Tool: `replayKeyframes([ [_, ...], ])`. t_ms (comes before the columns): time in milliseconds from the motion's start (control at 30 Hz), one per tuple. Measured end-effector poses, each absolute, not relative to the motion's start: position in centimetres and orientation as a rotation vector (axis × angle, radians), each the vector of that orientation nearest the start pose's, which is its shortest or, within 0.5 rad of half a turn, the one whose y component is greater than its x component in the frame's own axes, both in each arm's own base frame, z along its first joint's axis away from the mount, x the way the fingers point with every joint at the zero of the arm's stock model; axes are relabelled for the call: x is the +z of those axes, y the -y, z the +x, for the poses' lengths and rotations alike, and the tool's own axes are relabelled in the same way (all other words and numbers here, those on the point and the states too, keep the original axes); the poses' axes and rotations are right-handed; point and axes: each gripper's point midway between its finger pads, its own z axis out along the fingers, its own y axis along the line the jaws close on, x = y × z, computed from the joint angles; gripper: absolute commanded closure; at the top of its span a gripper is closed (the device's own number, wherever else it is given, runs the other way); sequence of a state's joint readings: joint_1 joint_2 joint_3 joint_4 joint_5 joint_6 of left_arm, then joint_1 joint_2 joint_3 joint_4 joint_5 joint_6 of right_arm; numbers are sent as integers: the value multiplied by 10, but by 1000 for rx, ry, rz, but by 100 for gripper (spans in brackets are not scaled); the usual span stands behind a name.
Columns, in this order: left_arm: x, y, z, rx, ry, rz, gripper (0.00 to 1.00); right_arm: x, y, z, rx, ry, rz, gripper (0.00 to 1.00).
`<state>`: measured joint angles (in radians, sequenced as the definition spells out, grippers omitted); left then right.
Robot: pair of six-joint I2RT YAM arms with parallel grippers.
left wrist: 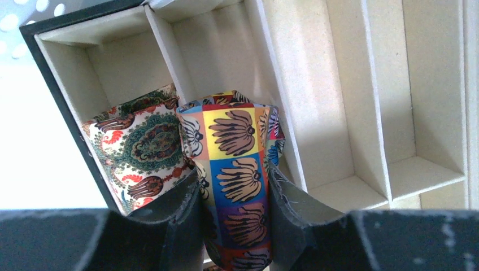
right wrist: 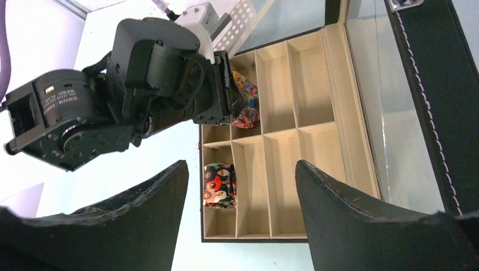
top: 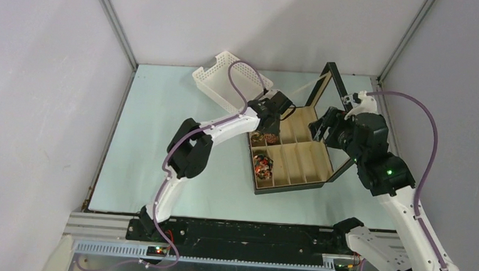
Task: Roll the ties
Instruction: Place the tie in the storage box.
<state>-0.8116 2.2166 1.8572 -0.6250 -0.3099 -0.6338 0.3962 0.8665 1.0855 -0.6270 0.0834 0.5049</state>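
My left gripper (left wrist: 231, 176) is shut on a rolled tie (left wrist: 237, 152) patterned with coloured squares and shell shapes. It holds it at the second far compartment of the black box (top: 292, 157). A paisley tie (left wrist: 141, 144) sits in the far corner compartment beside it. A third coiled tie (top: 262, 165) lies in the near-left compartment and also shows in the right wrist view (right wrist: 219, 185). My right gripper (right wrist: 240, 169) is open and empty, above the box near its raised lid (top: 331, 91). The left gripper (right wrist: 223, 96) and the held tie (right wrist: 247, 101) show in that view too.
The box's glass lid (right wrist: 395, 113) stands open on the right side. A white perforated basket (top: 228, 78) sits at the back, just left of the box. The other box compartments (right wrist: 282, 164) hold nothing.
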Motion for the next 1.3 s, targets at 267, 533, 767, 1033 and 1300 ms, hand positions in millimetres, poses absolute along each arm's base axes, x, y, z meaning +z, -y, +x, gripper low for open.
replayKeyframes([
  [267, 68, 367, 393, -166, -2567, -48, 100, 287, -111, 262, 488, -2005, 193, 27],
  [533, 69, 361, 389, -143, -2601, -118, 100, 279, -105, 262, 476, -2014, 217, 27],
  [767, 70, 357, 385, -123, -2627, -125, 100, 275, -104, 262, 473, -2024, 230, 27],
  [1033, 70, 357, 385, -131, -2639, -172, 100, 271, -103, 262, 473, -2030, 241, 27],
  [1300, 73, 356, 387, -159, -2648, -266, 100, 269, -103, 261, 474, -2030, 245, 27],
])
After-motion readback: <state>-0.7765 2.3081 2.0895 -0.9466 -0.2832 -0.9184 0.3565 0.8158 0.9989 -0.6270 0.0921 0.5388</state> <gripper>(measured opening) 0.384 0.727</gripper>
